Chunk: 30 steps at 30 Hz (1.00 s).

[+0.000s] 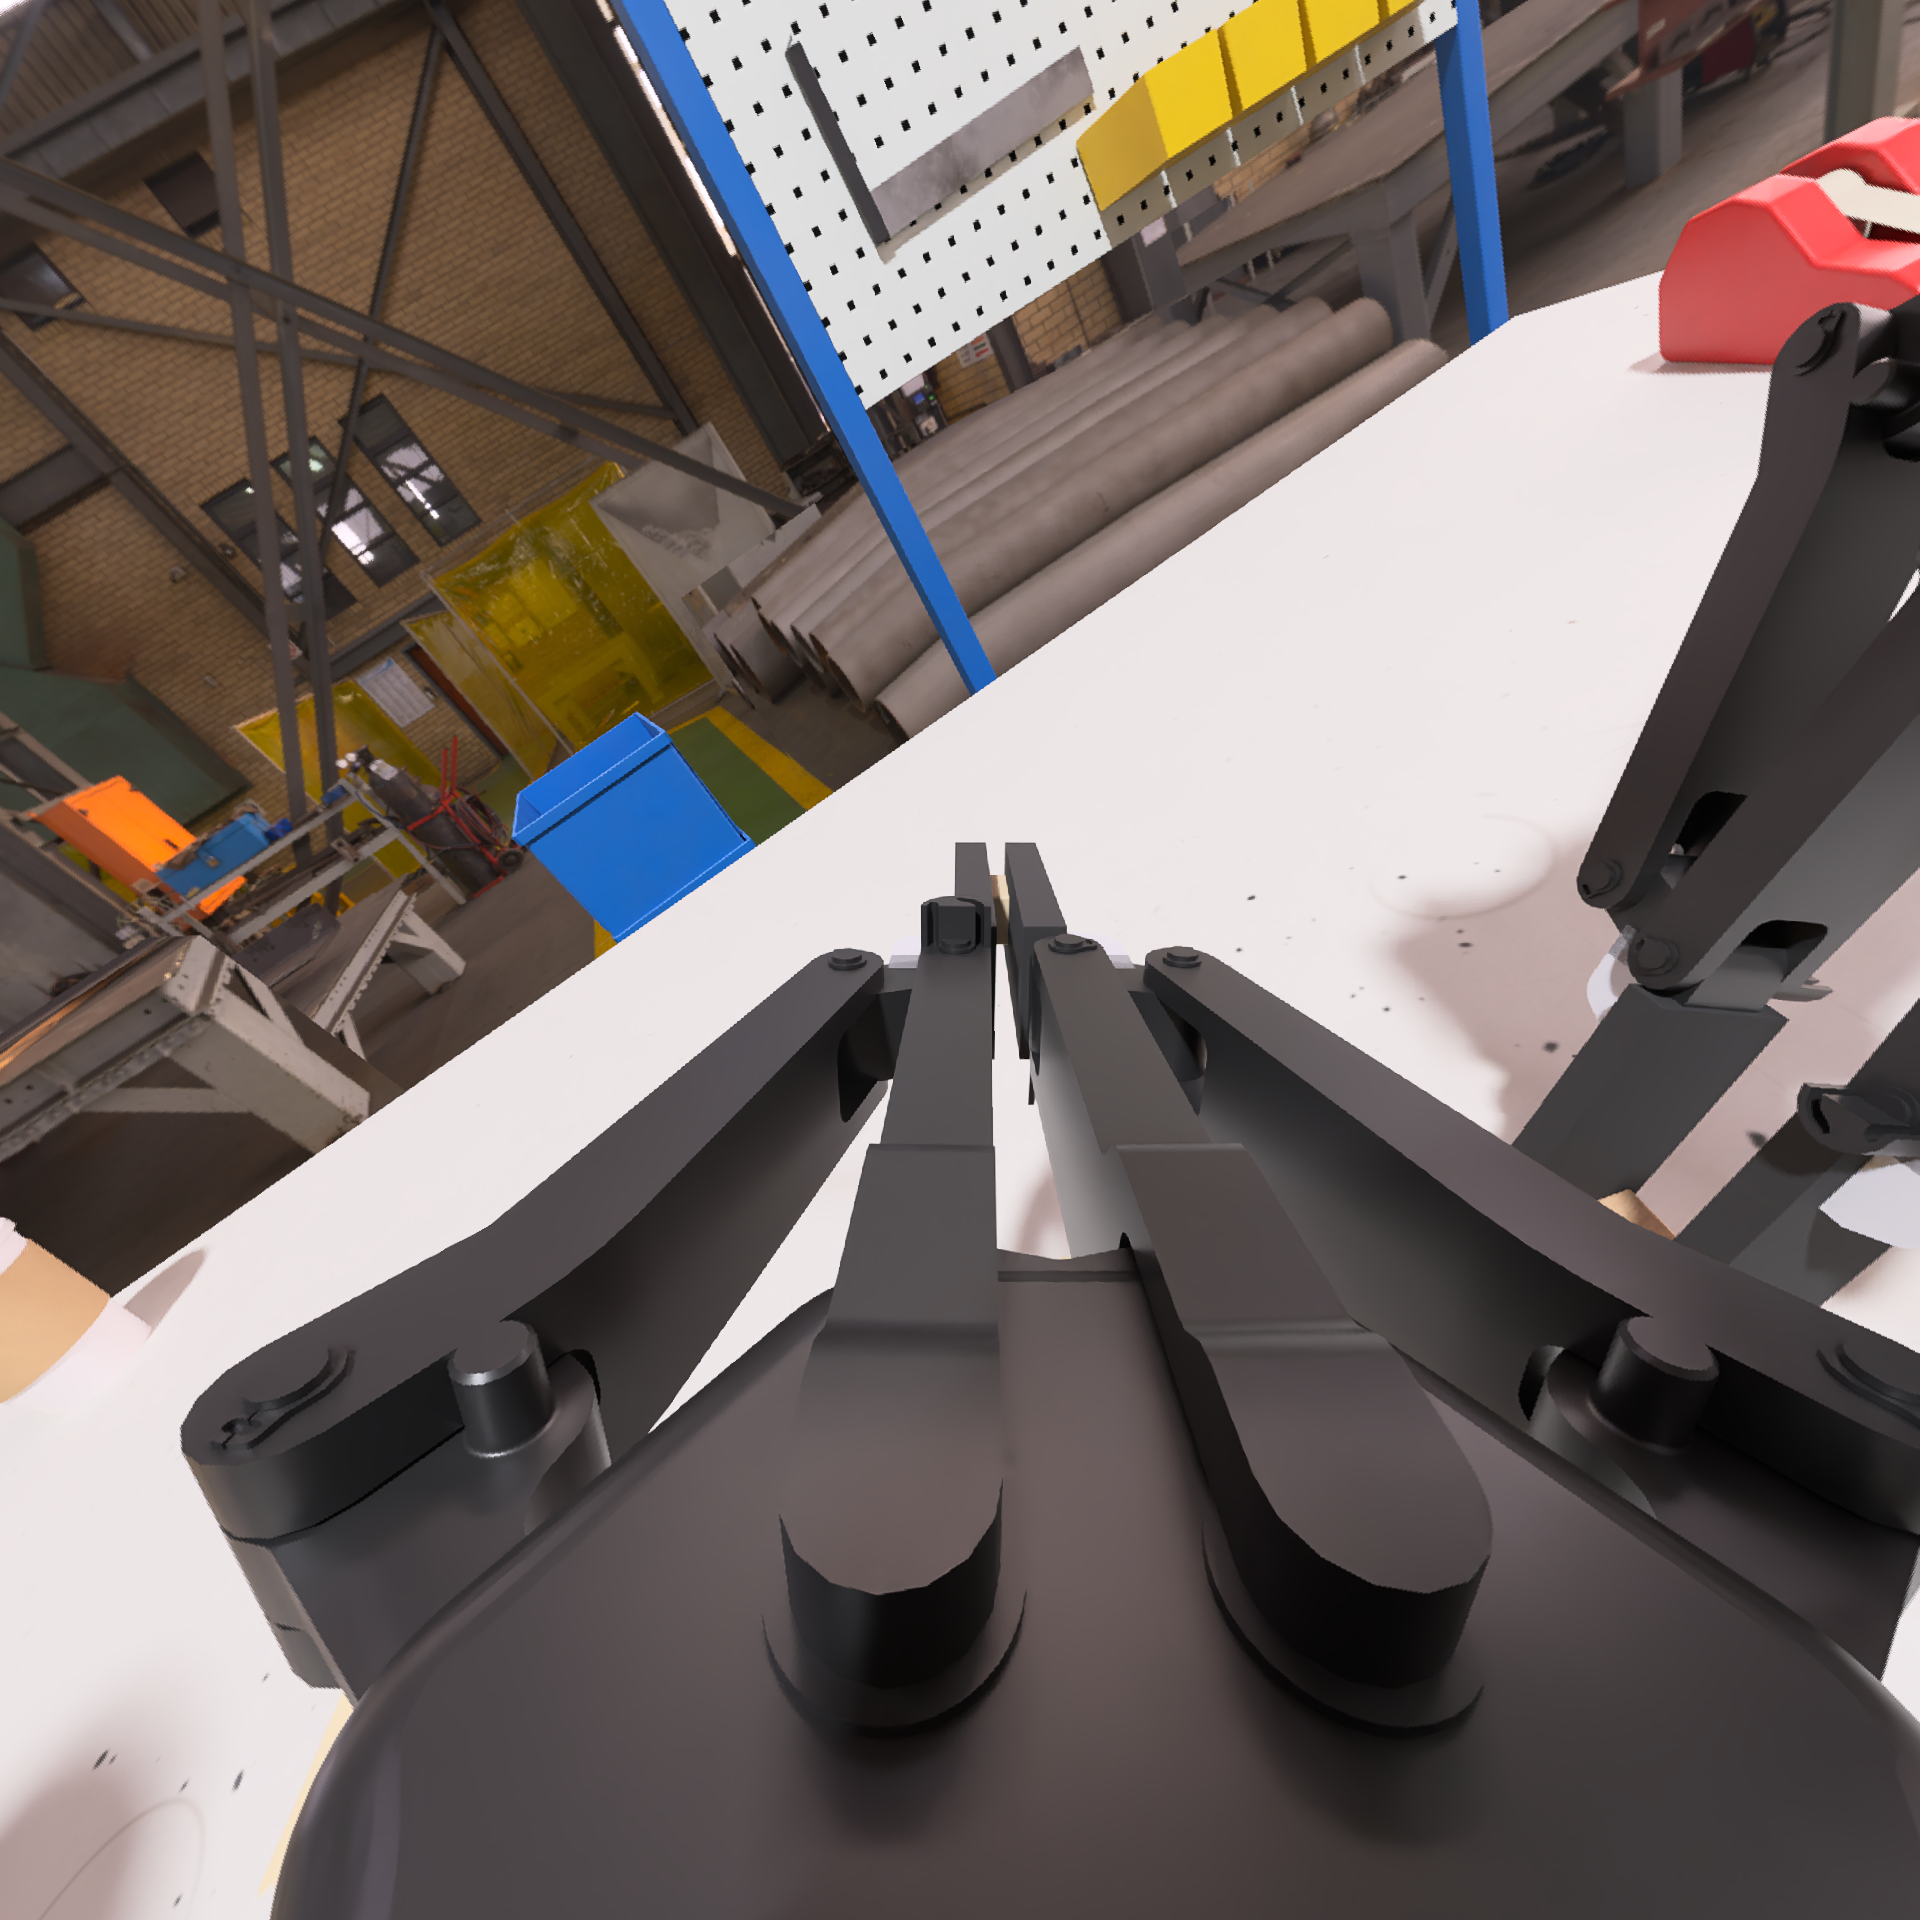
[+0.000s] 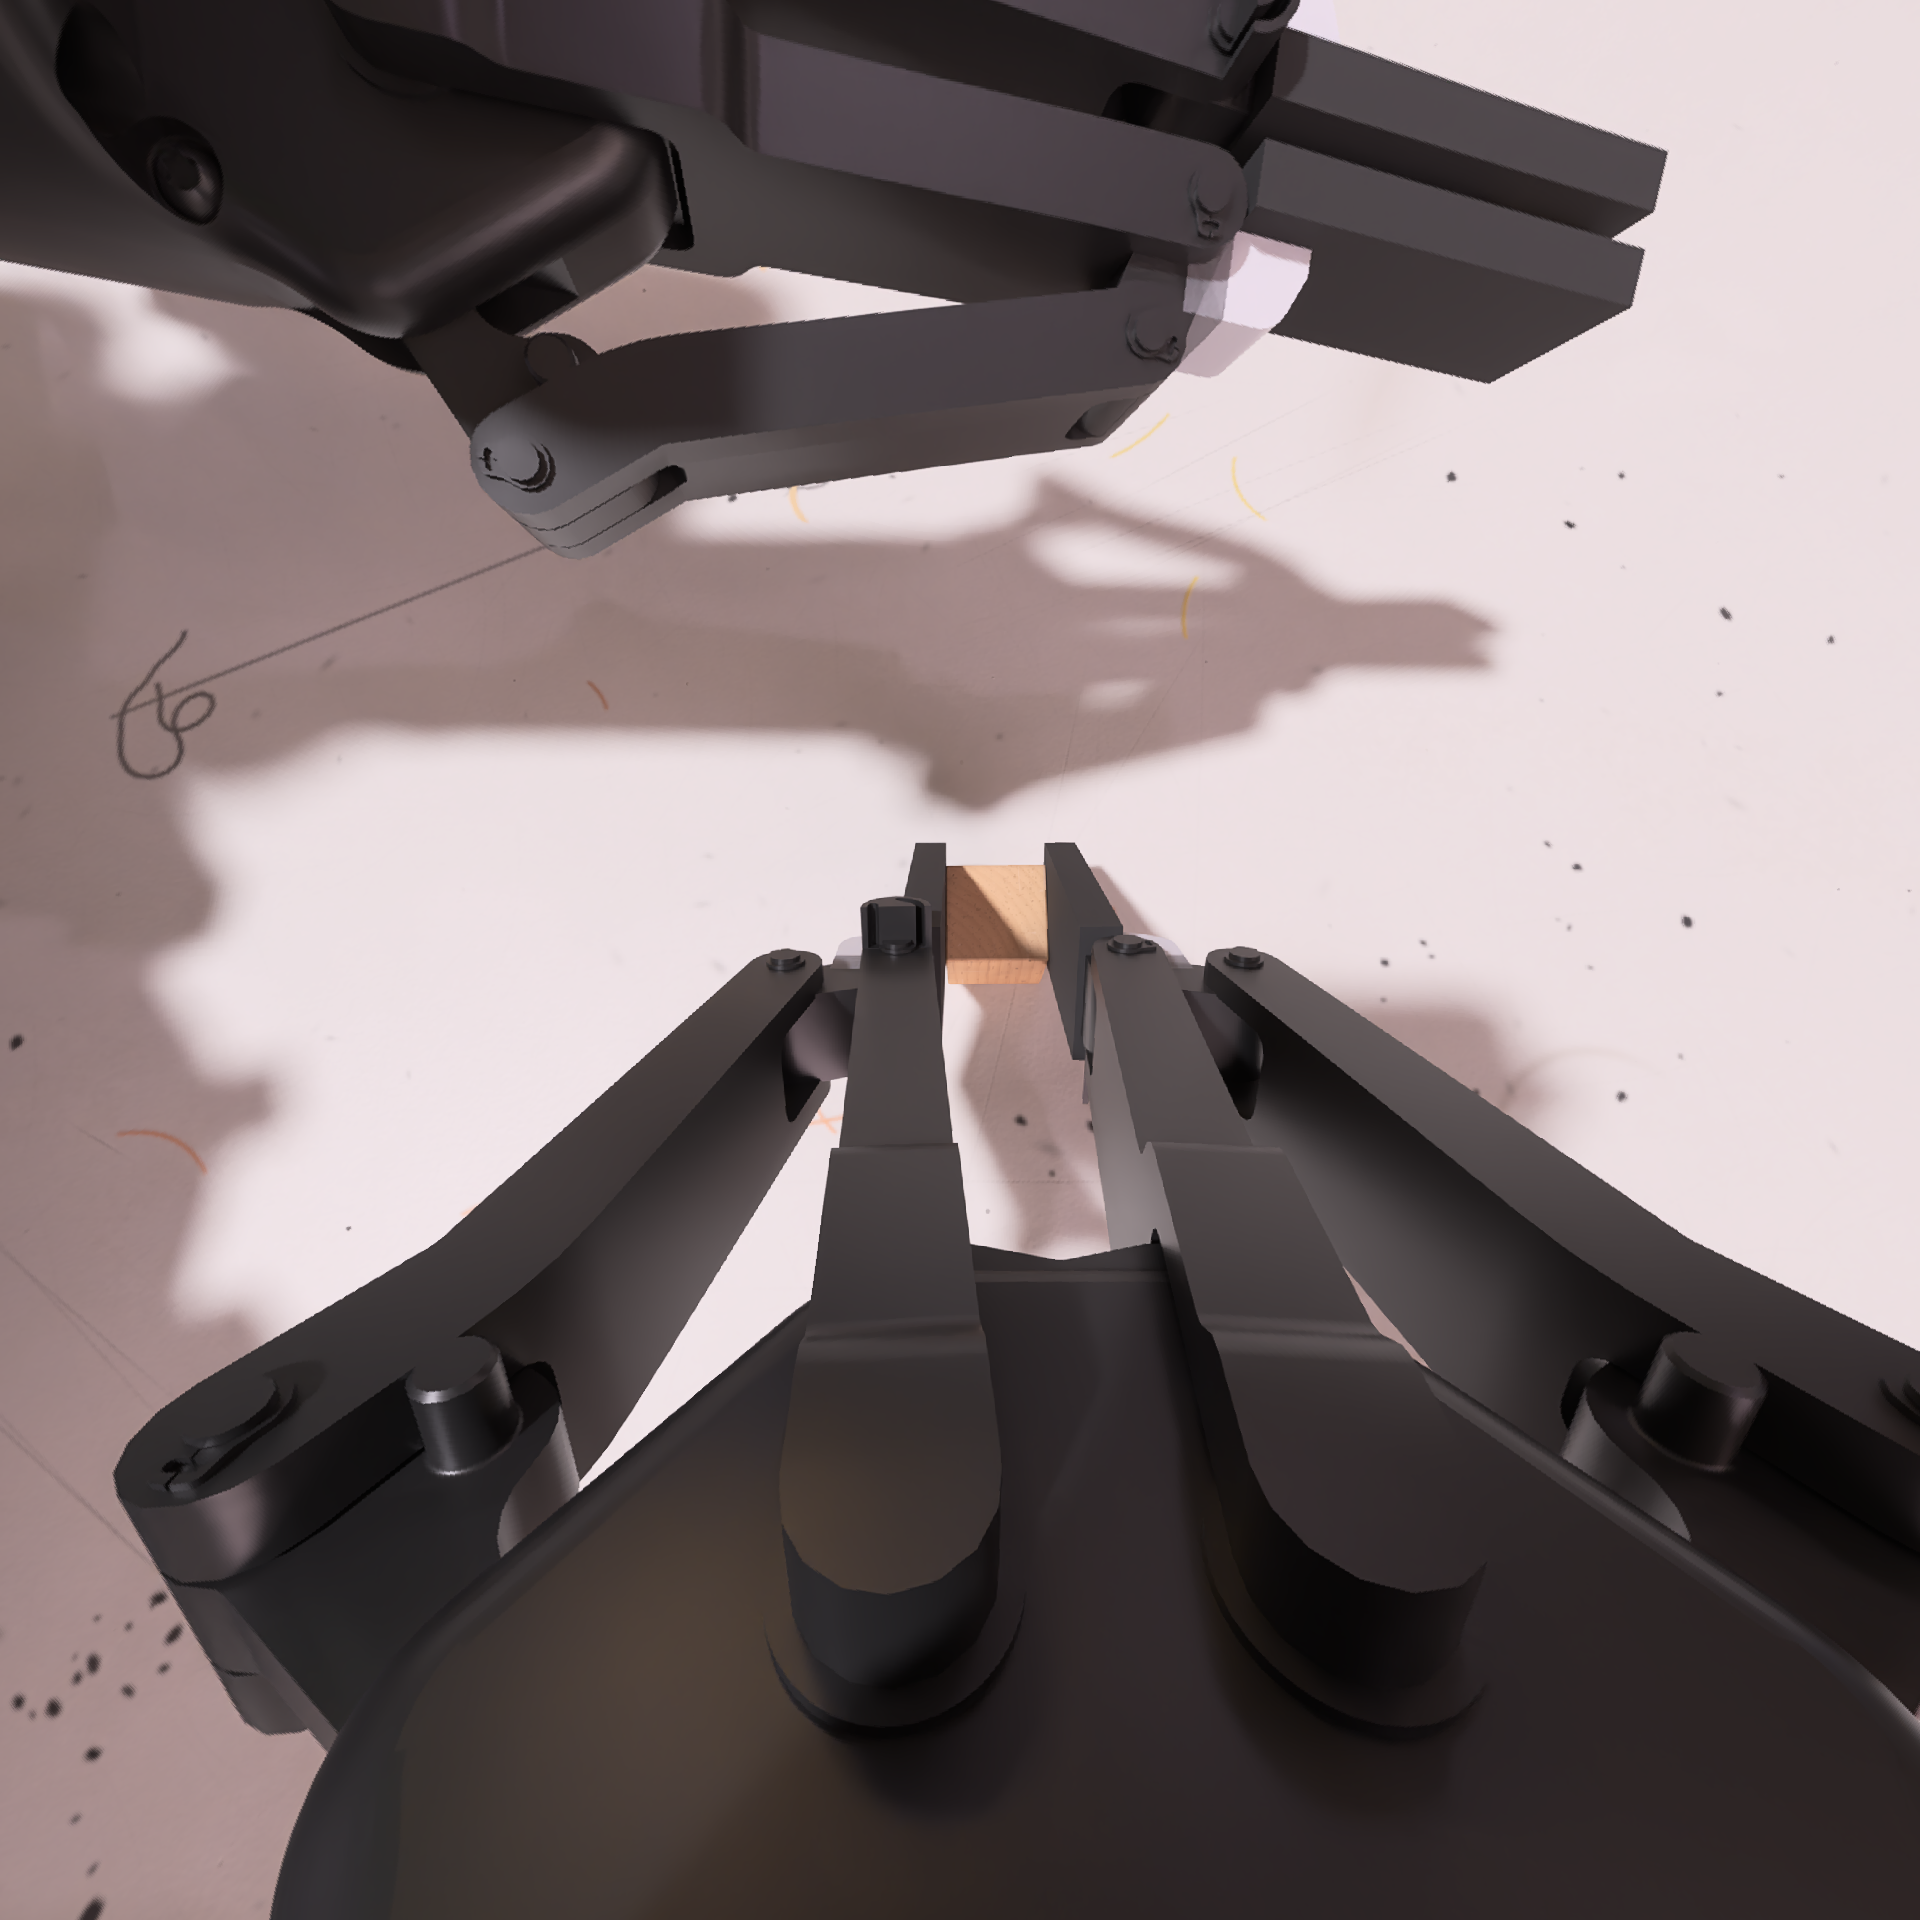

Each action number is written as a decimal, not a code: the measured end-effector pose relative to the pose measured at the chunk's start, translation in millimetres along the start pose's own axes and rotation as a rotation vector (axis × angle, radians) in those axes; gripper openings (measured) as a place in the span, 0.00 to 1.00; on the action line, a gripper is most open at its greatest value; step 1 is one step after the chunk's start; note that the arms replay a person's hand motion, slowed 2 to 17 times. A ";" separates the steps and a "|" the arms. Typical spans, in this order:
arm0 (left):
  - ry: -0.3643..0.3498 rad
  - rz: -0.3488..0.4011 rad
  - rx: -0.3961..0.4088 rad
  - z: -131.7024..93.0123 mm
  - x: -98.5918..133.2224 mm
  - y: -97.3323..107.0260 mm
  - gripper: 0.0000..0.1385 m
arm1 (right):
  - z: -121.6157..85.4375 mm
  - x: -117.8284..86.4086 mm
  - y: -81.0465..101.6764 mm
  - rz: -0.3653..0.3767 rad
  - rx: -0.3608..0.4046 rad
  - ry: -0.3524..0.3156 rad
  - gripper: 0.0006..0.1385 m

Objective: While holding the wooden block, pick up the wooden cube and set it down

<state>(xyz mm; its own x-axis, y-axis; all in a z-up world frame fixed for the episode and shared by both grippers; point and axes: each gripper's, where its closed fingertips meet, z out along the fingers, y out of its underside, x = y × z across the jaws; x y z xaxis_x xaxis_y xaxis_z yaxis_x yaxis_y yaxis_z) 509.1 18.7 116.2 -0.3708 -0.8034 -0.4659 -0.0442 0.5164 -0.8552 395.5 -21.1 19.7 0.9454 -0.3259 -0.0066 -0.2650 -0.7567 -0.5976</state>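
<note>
The left claw [image 1: 1000, 883] is nearly pressed together, pinching a thin sliver of the wooden block [image 1: 1000, 902] between its 2 fingertips, up above the white table [image 1: 1299, 665]. The right claw [image 2: 995, 883] grips the wooden cube [image 2: 992, 925] squarely between its pads; I cannot tell whether the cube touches the table. A red object [image 1: 1787, 260] sits at the far edge.

Workshop hall behind a white surface [image 1: 1299, 644]

Brick walls [image 1: 135, 343], steel trusses, a blue-framed pegboard [image 1: 935, 208] with yellow bins [image 1: 1195, 114], a blue bin [image 1: 634, 821] on the floor.
</note>
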 end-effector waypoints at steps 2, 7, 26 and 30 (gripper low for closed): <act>0.000 0.000 0.001 -0.1 -0.1 -0.2 0.03 | -0.2 0.1 0.0 0.003 0.003 -0.001 0.18; -0.002 -0.001 0.001 -0.1 -1.0 0.2 0.03 | -1.5 1.9 0.6 0.005 0.006 -0.002 0.18; 0.003 0.009 0.006 -0.5 1.6 -1.2 0.03 | -26.8 38.7 -4.5 0.006 0.019 0.069 0.18; 0.003 0.016 0.007 -0.6 2.5 -2.0 0.03 | -27.7 45.9 -2.8 -0.012 -0.012 0.074 0.18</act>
<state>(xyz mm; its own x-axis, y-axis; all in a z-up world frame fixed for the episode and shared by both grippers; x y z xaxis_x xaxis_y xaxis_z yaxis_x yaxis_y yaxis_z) 507.7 15.8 116.9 -0.3740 -0.7940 -0.4793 -0.0314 0.5274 -0.8490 434.3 -49.6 43.2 0.9320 -0.3576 0.0595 -0.2567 -0.7670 -0.5880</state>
